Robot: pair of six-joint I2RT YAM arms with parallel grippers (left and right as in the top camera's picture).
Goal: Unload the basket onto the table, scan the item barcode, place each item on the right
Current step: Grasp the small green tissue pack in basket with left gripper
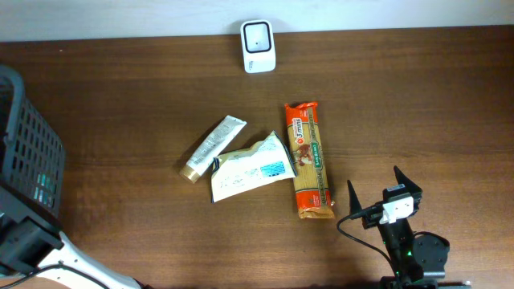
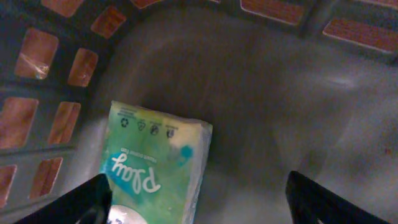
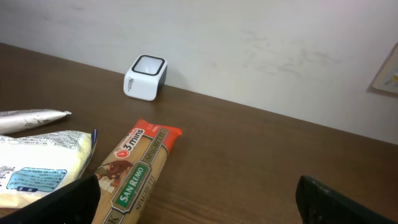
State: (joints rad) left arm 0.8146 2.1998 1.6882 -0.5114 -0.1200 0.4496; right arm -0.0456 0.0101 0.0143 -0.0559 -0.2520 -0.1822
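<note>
In the left wrist view a green packet (image 2: 155, 168) printed "Play" lies flat on the floor of the dark mesh basket (image 2: 56, 74). My left gripper (image 2: 199, 198) hangs open over it, with the packet's lower end beside the left finger (image 2: 81, 202) and well short of the right one. No barcode shows on the packet's upper face. The white barcode scanner (image 1: 259, 46) (image 3: 145, 77) stands at the table's far edge. My right gripper (image 1: 373, 178) (image 3: 196, 196) is open and holds nothing, at the front right near the spaghetti pack (image 1: 309, 160) (image 3: 134, 180).
A white pouch (image 1: 249, 168) and a pale tube (image 1: 212, 148) lie mid-table, left of the spaghetti. The basket (image 1: 28, 144) stands at the table's left edge, and my left arm (image 1: 24, 241) reaches into it from the front.
</note>
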